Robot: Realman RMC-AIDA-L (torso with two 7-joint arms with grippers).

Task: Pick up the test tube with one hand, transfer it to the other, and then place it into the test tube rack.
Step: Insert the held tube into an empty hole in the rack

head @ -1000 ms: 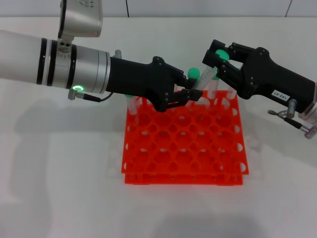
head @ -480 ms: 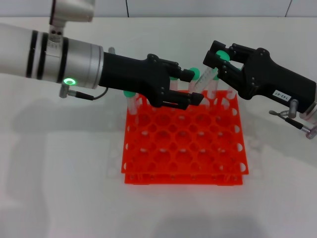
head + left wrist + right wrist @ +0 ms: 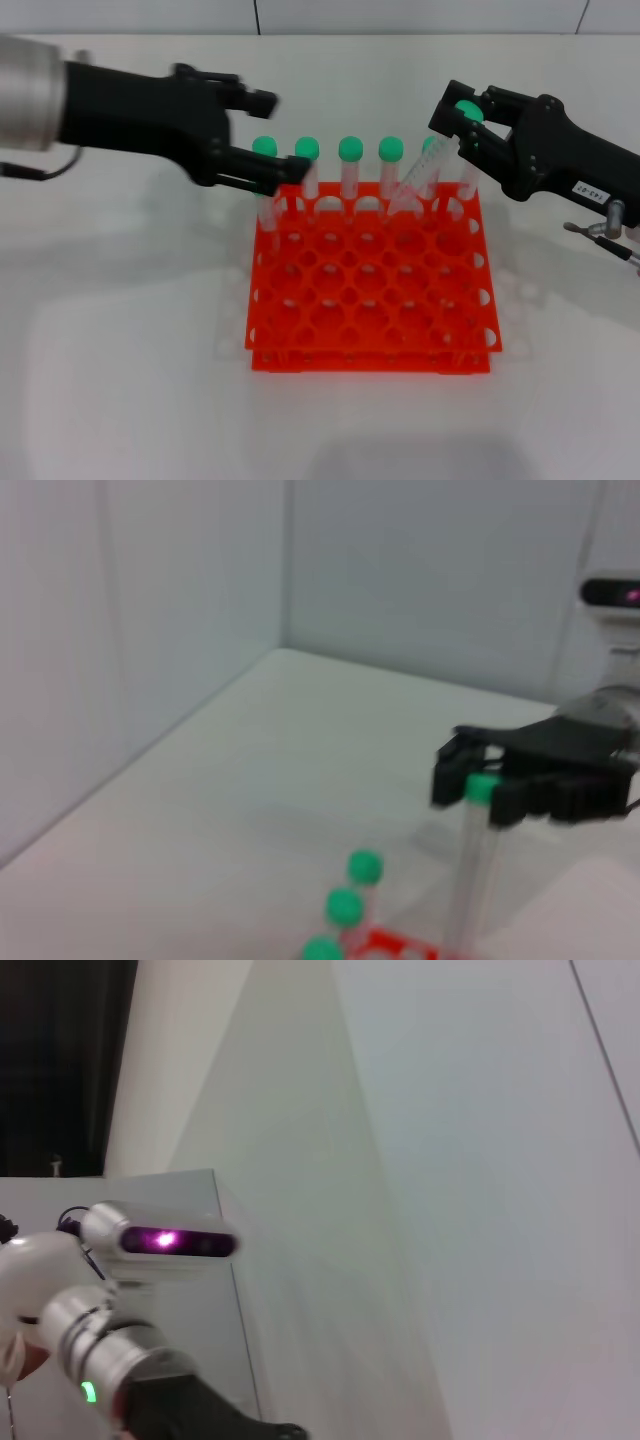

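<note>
The test tube (image 3: 420, 175), clear with a green cap, hangs tilted from my right gripper (image 3: 458, 118), the white-labelled black one, which is shut on it just below the cap. Its lower end is over the back row of the orange-red rack (image 3: 370, 300). My left gripper (image 3: 272, 135), black and unlabelled, is open and empty, off the rack's back left corner and apart from the tube. The left wrist view shows the right gripper (image 3: 482, 785) holding the tube (image 3: 470, 880) above the rack (image 3: 400, 946).
Several other green-capped tubes (image 3: 350, 150) stand upright in the rack's back row, close to the left gripper's lower finger. Their caps also show in the left wrist view (image 3: 345, 907). The white table (image 3: 130, 350) surrounds the rack.
My left gripper has opened, let go of the tube and drawn back to the left. The right gripper now holds the tube alone and has shifted slightly right.
</note>
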